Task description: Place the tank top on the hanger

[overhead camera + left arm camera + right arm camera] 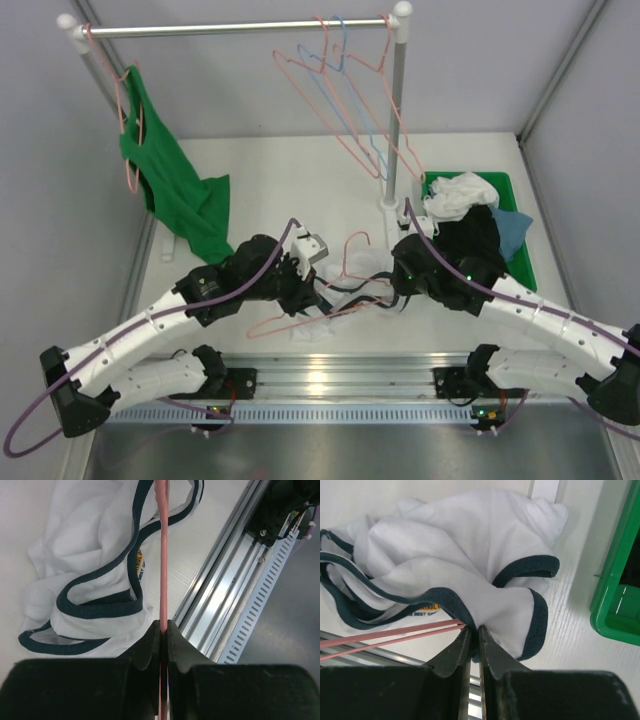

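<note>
The white tank top (345, 290) with navy trim lies crumpled on the table between my two grippers. It shows in the left wrist view (85, 550) and in the right wrist view (470, 545). A salmon-pink wire hanger (300, 320) lies across it. My left gripper (164, 626) is shut on the hanger's wire (163, 555). My right gripper (474, 629) is shut on a fold of the tank top at its navy-trimmed edge (450, 602), right beside two pink hanger wires (390, 635).
A green tank top (175, 185) hangs on a pink hanger at the rail's left end. Several pink hangers and one blue one (350, 90) hang at the rail's right end by the post (395, 120). A green bin (520, 250) of clothes stands at the right. An aluminium rail (330, 380) runs along the near edge.
</note>
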